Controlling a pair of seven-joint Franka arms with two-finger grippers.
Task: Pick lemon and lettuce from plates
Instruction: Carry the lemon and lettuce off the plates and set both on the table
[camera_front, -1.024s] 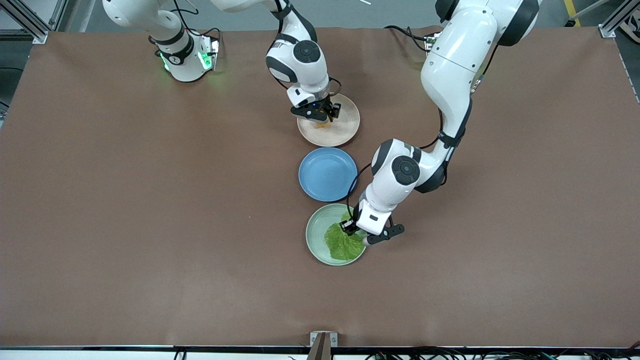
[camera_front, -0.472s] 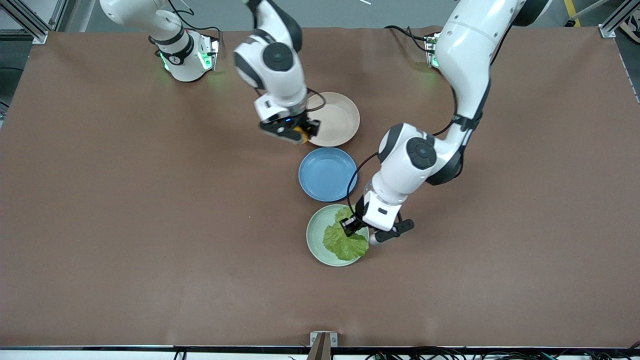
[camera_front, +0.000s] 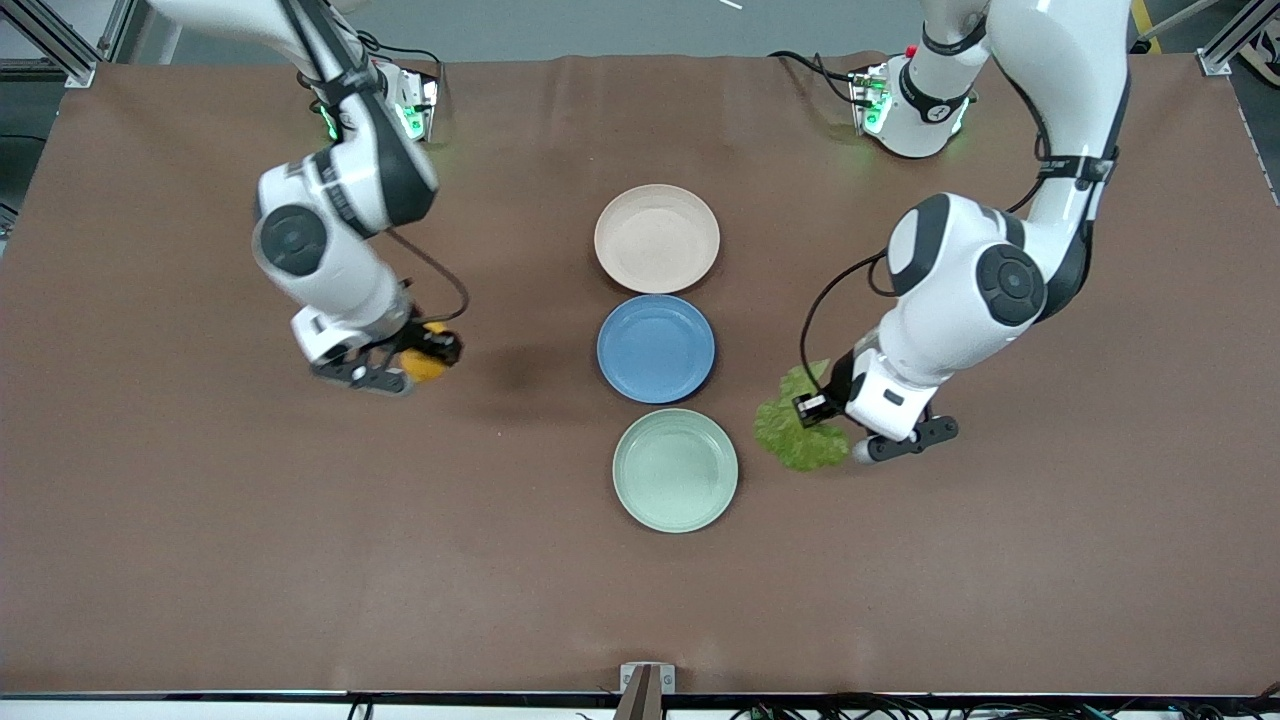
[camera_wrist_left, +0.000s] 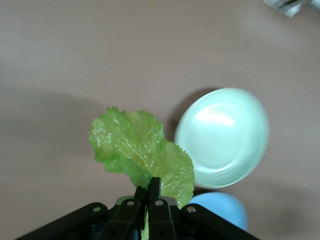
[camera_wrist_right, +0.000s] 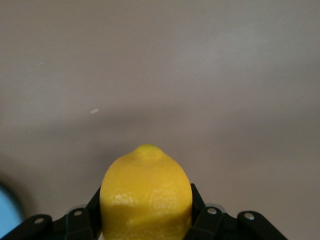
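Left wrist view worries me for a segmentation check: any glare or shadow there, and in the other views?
Left wrist view: a bright glare patch on the mint green plate, a soft shadow on the table beside the lettuce. Right wrist view: the lemon is sharp, with a faint shadow band on the table. Front view: even light, soft arm shadows.

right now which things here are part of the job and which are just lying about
Job: lemon in right gripper; lettuce in left gripper; beige-pink plate and mint green plate, both bare.
Lying about: blue plate between them.
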